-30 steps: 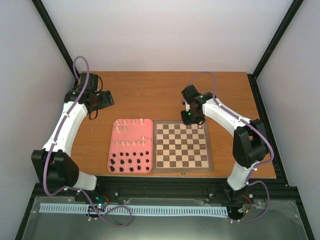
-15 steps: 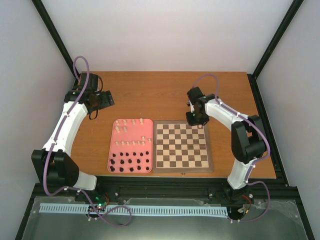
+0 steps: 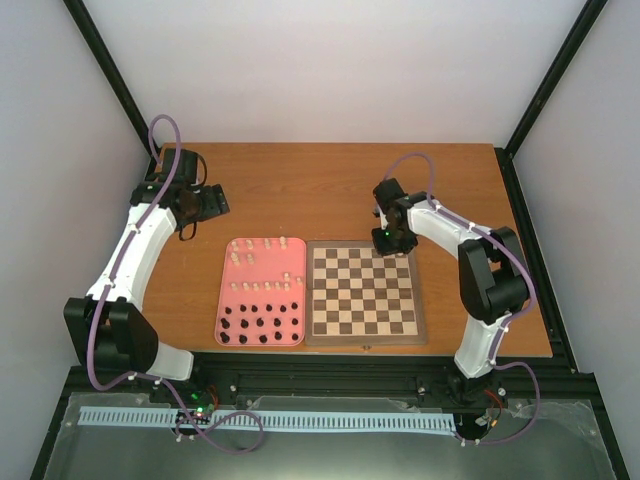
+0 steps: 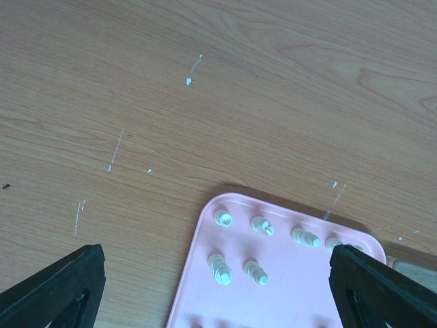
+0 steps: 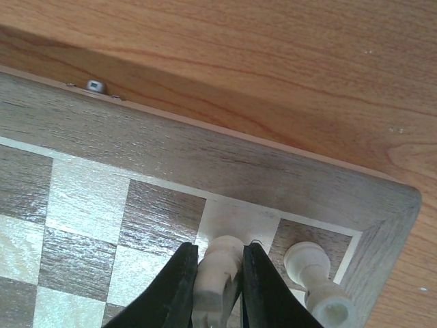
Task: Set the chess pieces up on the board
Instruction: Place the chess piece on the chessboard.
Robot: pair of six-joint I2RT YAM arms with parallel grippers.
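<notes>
one cream chess piece (image 5: pixel 222 256) is riding clamped in the right gripper (image 5: pixel 220 294), which is shifting rightward over the board (image 5: pixel 205 147), beside the corner piece (image 5: pixel 311 270), so placement is nearing; the left gripper (image 3: pixel 205 200) is idling, jaws apart.

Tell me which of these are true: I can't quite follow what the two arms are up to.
1. The right gripper is shut on a cream piece at the far edge of the board. True.
2. The left gripper is carrying a black piece. False: its jaws are wide open and empty, above the far end of the pink tray.
3. Another cream piece stands on the board's corner square, right beside the held one. True.
4. The black pieces are lined up on the board. False: they sit at the near end of the pink tray.
</notes>
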